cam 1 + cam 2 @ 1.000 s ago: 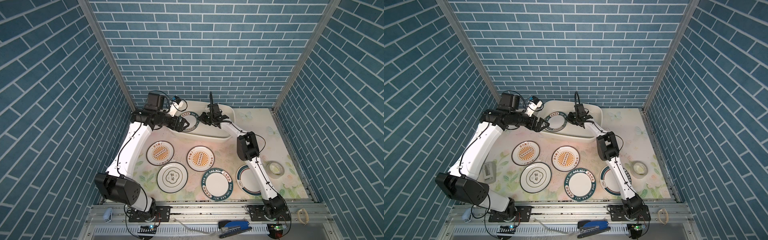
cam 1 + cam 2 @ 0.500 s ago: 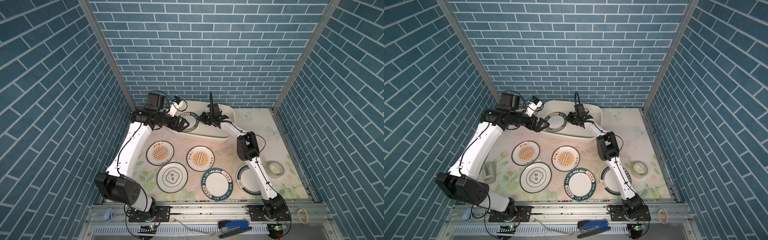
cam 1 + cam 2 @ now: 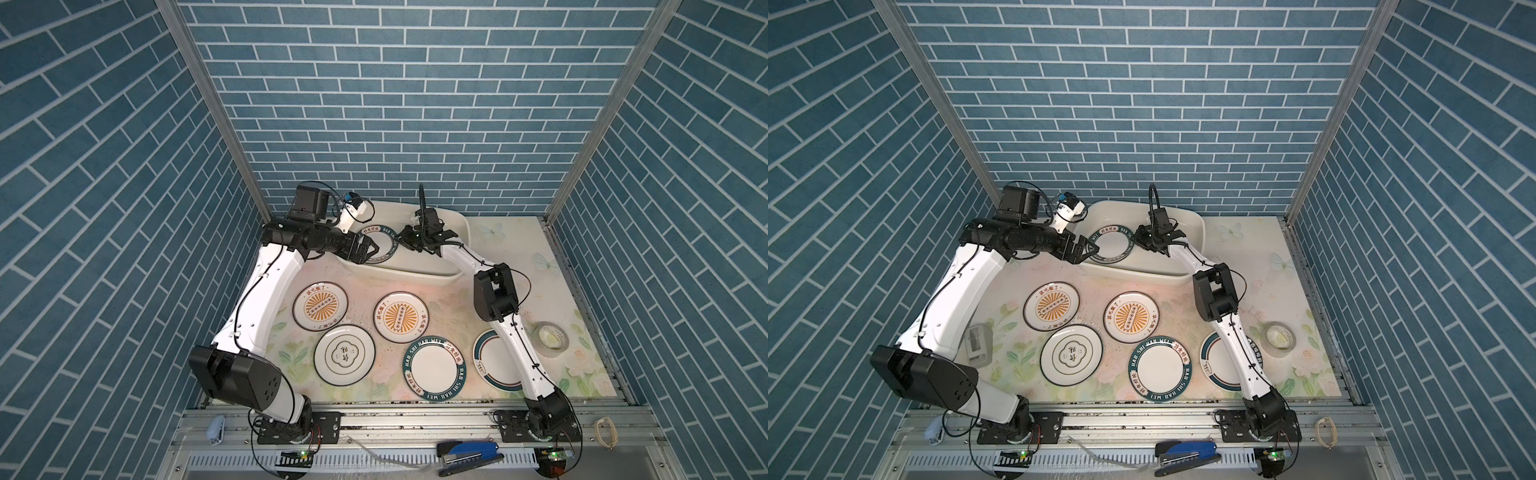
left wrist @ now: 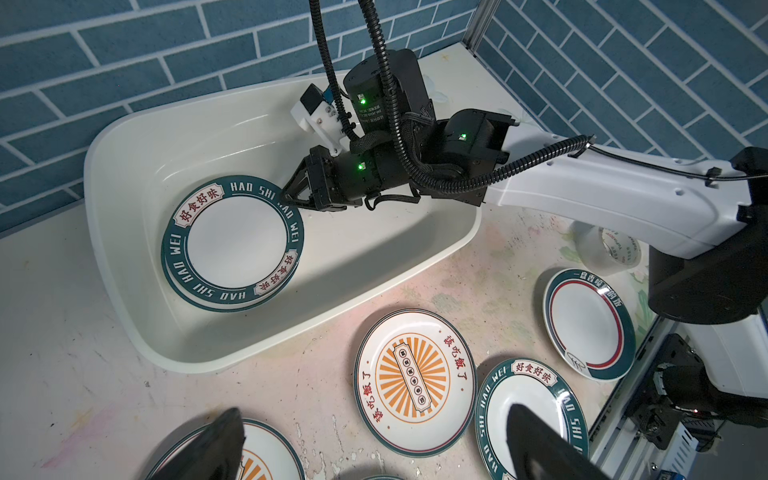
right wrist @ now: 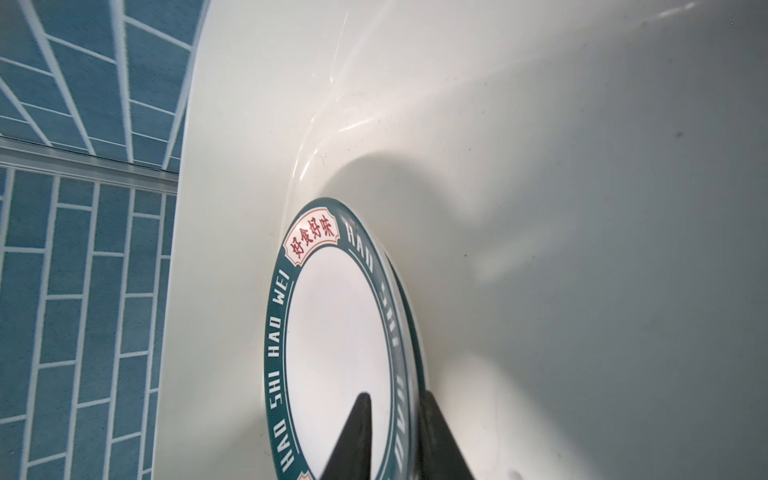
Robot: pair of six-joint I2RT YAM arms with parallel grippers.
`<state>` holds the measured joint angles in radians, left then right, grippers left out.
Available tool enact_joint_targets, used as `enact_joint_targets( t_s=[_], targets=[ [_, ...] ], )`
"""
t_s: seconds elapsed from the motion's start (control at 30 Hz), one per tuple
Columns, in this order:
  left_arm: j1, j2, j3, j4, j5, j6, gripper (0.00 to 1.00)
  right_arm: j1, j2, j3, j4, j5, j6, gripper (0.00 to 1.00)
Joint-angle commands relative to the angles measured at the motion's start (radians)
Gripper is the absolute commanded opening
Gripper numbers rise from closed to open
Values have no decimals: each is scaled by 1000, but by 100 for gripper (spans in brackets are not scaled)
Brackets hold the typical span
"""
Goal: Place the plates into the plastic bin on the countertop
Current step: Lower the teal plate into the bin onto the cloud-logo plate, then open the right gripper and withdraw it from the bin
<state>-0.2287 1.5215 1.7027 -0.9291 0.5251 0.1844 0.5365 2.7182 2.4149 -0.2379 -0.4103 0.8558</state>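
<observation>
Your plastic bin (image 4: 353, 266) sits far-centre on the tabletop (image 3: 457, 299), long axis left to right. Two stacked plates (image 4: 232, 245) lie face up in its left end. Your right gripper (image 4: 286, 198) straddles the top one's right rim, jaws narrow; you can't tell if it grips. Your left gripper (image 3: 370, 253) gapes wide, empty.

The right end effector (image 5: 395, 395) has eased its jaws slightly apart around the rim of the top plate (image 4: 237, 237).

Seven plates (image 4: 237, 245) show, two stacked in the single plastic bin (image 4: 208, 137) and five on the bench (image 3: 457, 299), plus one tape roll (image 3: 552, 351) and one blue stapler (image 3: 467, 453).
</observation>
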Motion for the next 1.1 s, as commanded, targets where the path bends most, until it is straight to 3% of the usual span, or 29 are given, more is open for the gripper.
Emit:
enact_joint_targets(
  t_s=[0.0,0.67,1.07],
  targets=[
    [0,10,2,-15,10,12,99,6,-12,-3,-32,-7,-31,23],
    [1,9,5,-17,9,14,99,6,-77,-45,-77,21,-111,26],
    [0,7,18,-29,1,28,100,-3,-116,15,-135,34,-158,27]
  ],
)
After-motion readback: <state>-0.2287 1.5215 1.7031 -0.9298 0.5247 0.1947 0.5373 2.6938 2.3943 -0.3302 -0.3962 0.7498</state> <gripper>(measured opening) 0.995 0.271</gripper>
